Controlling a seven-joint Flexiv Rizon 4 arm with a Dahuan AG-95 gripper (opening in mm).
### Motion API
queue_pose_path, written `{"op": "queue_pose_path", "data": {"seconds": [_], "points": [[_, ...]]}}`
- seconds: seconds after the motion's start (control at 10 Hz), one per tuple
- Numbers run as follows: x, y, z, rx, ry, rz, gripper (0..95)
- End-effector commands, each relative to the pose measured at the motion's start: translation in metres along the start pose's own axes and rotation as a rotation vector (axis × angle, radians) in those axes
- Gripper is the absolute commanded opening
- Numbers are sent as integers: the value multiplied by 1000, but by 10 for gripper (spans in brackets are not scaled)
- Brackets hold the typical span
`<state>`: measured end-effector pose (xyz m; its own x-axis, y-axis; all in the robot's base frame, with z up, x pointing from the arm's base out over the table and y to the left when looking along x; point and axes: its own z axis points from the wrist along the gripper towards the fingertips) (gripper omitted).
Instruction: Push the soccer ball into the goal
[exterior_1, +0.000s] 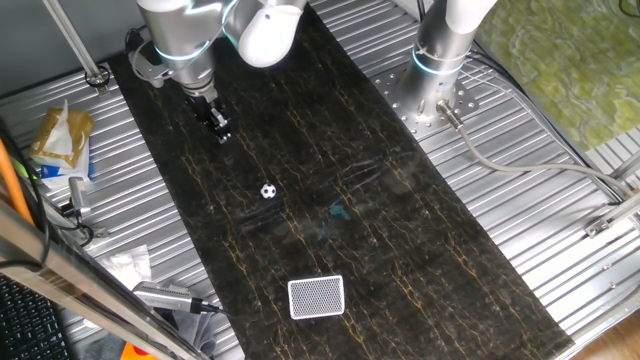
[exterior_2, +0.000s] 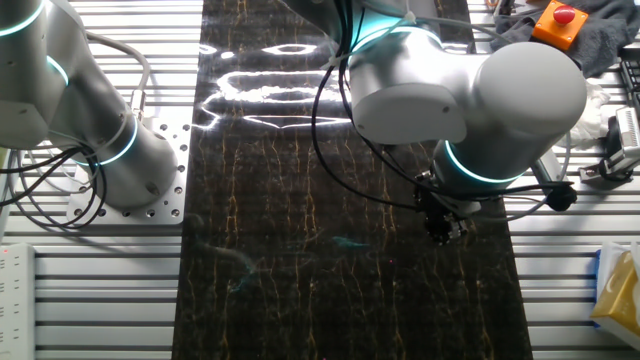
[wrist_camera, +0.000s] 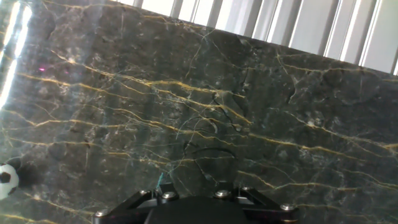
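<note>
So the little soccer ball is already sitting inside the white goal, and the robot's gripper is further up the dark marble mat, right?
Not quite: the soccer ball is not in the goal. One fixed view shows it lying on the open dark mat, between the gripper and the goal, apart from both. The gripper is indeed further up the mat.

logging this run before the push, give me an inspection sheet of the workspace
surface: dark marble-look slab with gold veins, on a ribbed metal table.
job's things: soccer ball apart from goal, which lies nearer the camera.
clutter: yellow packet and white wrapper beside the slab; nothing seen on the slab.
grippers: gripper behind the ball, not touching; open or shut unclear.
cables: grey cable from second arm's base.
surroundings: orange box with red button.
</note>
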<state>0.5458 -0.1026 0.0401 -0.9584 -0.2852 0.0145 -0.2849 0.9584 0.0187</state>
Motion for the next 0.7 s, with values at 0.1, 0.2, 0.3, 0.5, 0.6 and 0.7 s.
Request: {"op": "queue_pose_path", "data": {"seconds": [0.1, 0.2, 0.3, 0.5, 0.6, 0.7], "points": [[-6, 98, -2, -40, 7, 164, 380], [-7, 103, -3, -40, 9, 171, 380], [-8, 106, -4, -39, 9, 173, 380], [-7, 109, -9, -46, 10, 164, 380], [-3, 115, -13, -54, 10, 173, 380], [-2, 118, -14, -57, 10, 178, 380]]}}
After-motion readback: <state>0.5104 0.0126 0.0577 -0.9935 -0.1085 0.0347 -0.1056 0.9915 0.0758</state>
